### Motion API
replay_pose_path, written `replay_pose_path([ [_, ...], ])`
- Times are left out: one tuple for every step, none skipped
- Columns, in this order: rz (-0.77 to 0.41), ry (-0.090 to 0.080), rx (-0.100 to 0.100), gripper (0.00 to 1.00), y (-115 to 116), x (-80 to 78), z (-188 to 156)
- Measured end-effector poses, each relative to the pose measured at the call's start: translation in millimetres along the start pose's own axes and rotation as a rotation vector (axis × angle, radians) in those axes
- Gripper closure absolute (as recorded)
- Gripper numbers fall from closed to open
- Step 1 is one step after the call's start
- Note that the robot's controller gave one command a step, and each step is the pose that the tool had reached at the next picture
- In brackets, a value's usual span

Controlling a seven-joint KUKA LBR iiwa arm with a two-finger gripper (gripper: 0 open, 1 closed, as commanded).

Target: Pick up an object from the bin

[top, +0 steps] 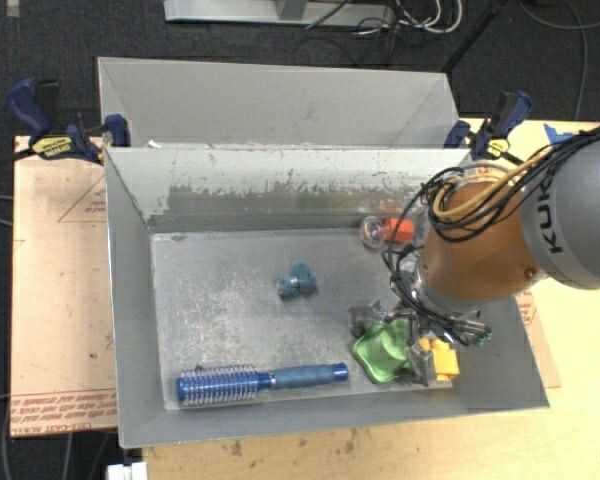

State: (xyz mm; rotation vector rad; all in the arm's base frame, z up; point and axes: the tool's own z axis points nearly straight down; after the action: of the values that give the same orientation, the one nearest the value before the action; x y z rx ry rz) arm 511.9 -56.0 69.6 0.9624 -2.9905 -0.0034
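Observation:
My gripper (412, 338) is down in the bin's front right corner, mostly hidden under the arm's orange cover. It stands right over a crumpled green thing (378, 354) that lies on the bin floor. A small yellow block (443, 361) sits just to the right of the green thing, touching the gripper's dark parts. Whether anything is gripped is hidden from view.
A blue hairbrush (260, 380) lies along the front wall, handle pointing right toward the green thing. A small blue-grey piece (298, 283) rests mid-floor. A clear and orange thing (388, 231) lies by the back wall, beside the arm.

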Motion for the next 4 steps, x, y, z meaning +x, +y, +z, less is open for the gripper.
replay_pose_path([
  [-0.001,-0.001,0.001,1.0,-0.1,-1.2,-2.3],
  [-0.234,-0.002,0.006,1.0,31.7,-18.8,-3.3],
  [-0.799,-0.003,0.001,1.0,28.0,-11.8,-7.5],
  [-0.809,-0.005,0.008,1.0,38.5,-1.8,-130.4],
])
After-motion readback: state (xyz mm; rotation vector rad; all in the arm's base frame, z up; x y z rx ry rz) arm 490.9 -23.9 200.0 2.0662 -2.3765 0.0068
